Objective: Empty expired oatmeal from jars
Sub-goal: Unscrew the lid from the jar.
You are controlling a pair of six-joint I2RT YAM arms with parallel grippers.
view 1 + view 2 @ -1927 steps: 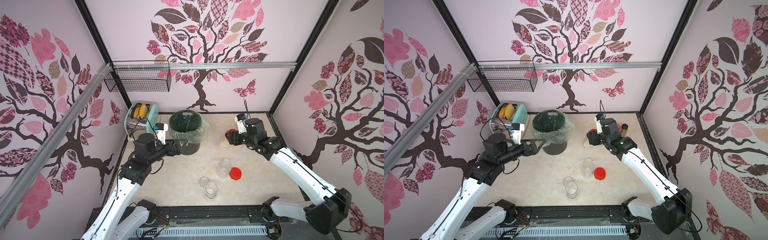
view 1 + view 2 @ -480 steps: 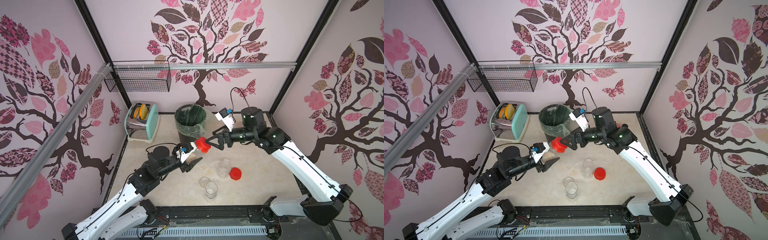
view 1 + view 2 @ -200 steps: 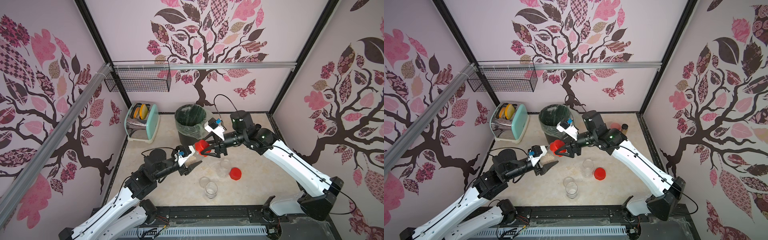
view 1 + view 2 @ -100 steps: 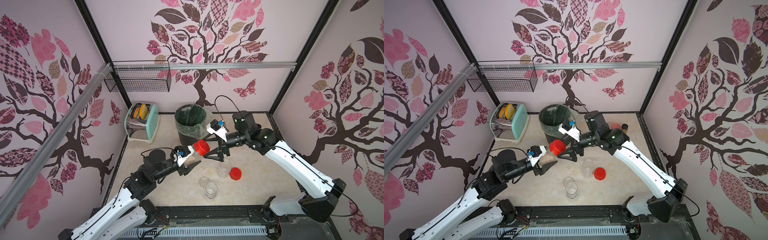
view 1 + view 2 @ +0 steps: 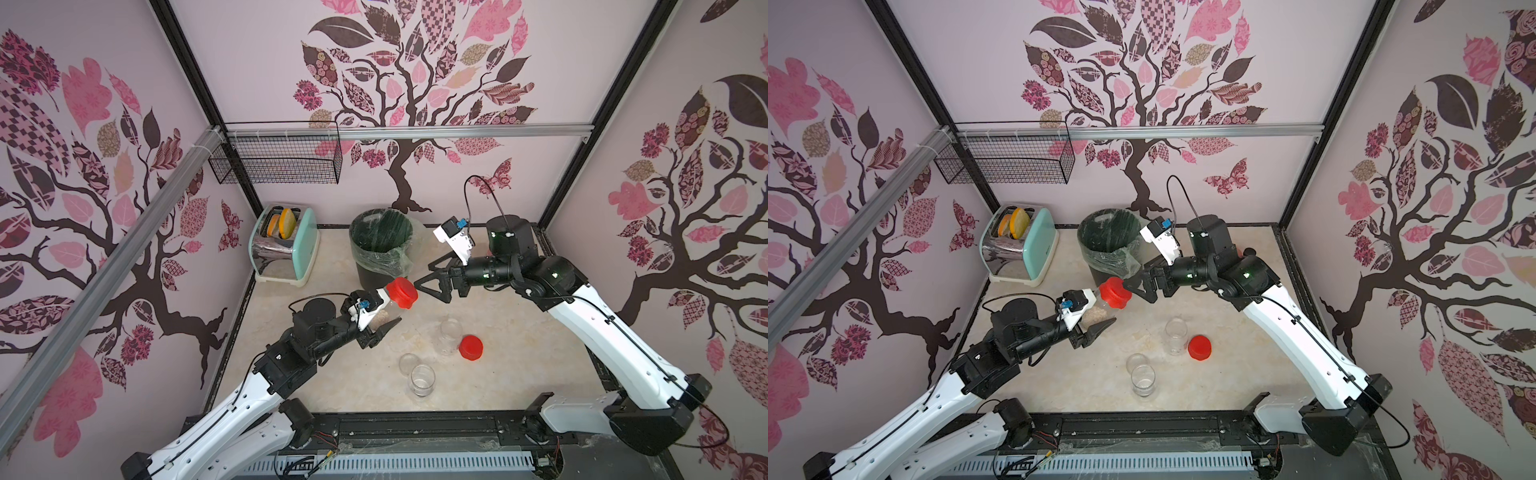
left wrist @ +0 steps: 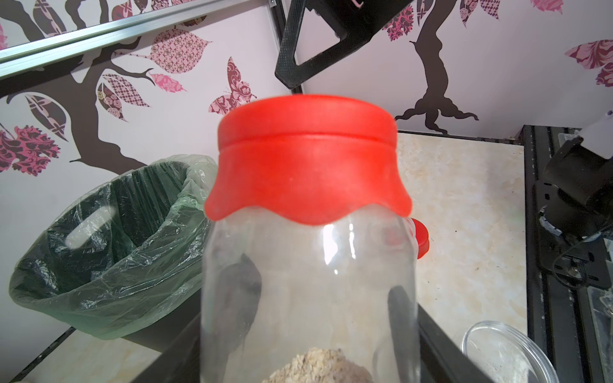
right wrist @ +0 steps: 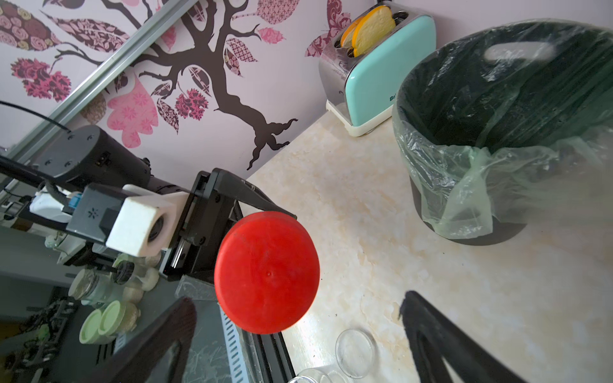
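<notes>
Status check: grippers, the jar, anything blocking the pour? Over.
Left gripper shut on jar, oatmeal inside. Right gripper open, facing red lid, not gripping. Lid on jar, blocks the pour into trash bin.

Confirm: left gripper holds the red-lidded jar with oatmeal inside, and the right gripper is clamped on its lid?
Wrong on one point: the right gripper is open, not clamped; the right wrist view shows its jaws spread clear of the lid. The left gripper does hold the red-lidded jar with oatmeal.

The left gripper (image 5: 1099,319) grips a tilted red-lidded jar (image 5: 1106,301) holding oatmeal (image 5: 1095,314), just left of the right gripper (image 5: 1137,294), whose jaws stand spread.
</notes>
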